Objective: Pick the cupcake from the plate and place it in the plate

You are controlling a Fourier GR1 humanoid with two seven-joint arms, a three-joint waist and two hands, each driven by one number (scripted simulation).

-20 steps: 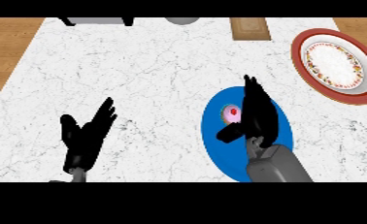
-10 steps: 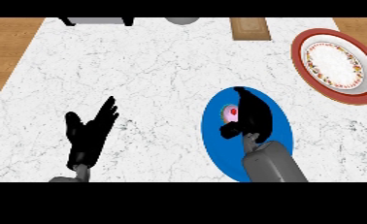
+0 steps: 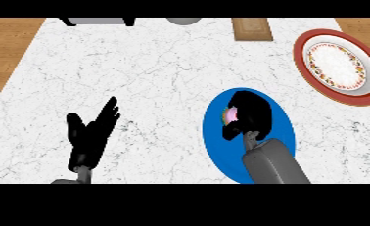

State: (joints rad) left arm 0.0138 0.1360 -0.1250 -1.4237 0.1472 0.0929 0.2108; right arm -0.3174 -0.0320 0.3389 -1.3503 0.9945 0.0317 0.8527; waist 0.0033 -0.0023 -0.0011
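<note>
White marble counter carries two plates: one blue plate near the lower edge and one red-rimmed plate with a white patterned centre at the far right, the two well apart. On the blue plate sits the single cupcake, only a pink sliver showing, so its long axis and heading cannot be told; the right hand curls over it, fingers wrapped round it. At lower left the left hand rests with fingers straight and spread, holding nothing.
</note>
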